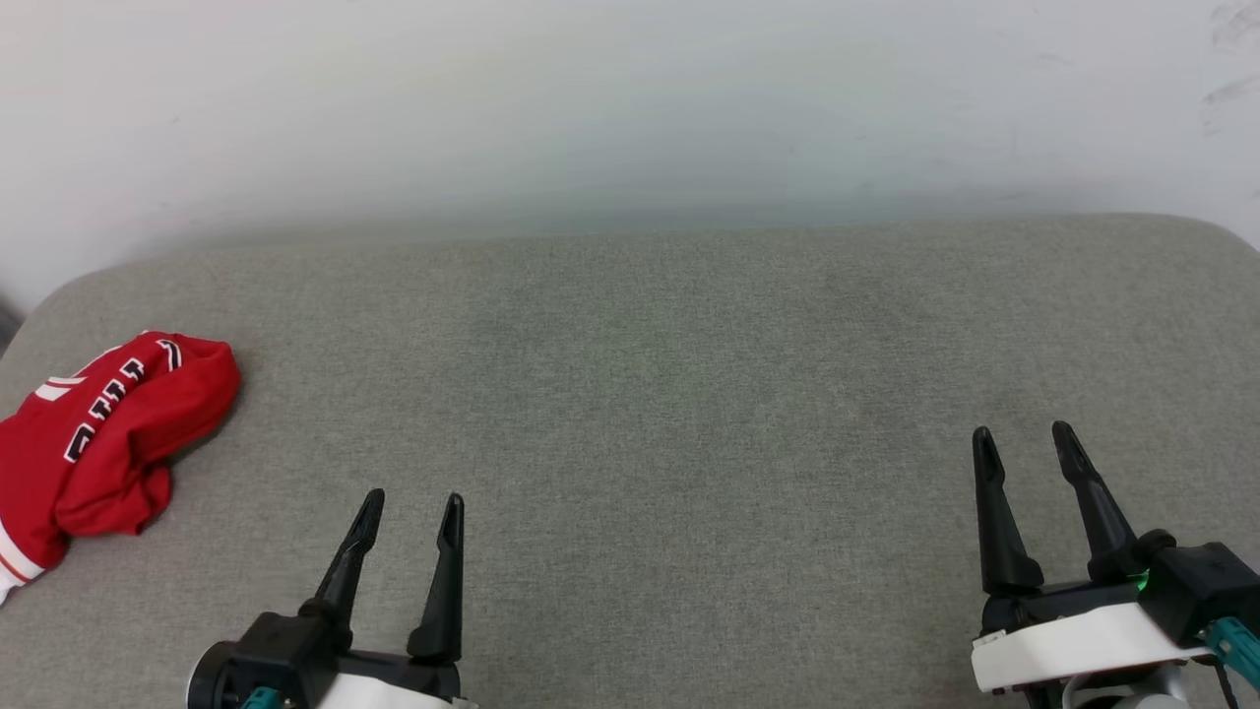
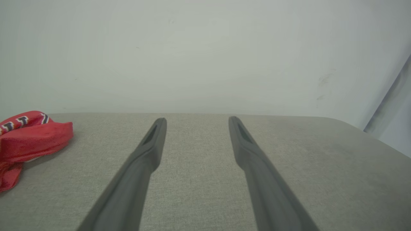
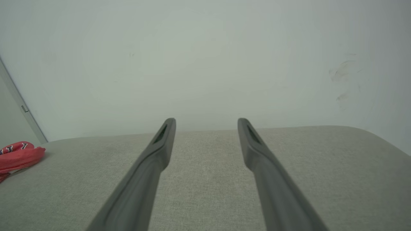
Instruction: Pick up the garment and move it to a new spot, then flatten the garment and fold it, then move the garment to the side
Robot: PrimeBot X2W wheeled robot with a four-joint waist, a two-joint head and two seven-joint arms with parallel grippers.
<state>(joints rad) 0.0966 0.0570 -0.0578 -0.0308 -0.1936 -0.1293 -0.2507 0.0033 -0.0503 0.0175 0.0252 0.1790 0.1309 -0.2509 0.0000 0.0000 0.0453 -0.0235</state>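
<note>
Well apart: garment [image 1: 108, 443], left of left tool [image 1: 413, 500].

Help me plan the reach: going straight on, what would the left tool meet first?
Likely the white wall, though depth is unclear; the red jersey lies off the line of the left tool.

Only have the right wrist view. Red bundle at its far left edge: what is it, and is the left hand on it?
Observer: A crumpled red jersey with black, white-outlined letters, bunched at the left end of the grey fabric surface.
Operator: Left hand?
Observer: The black two-fingered left hand is open and apart from it, off to its right, nearer the robot.
Operator: Which hand is closer?
Observer: The left; the right hand is open at the surface's far right.
</note>
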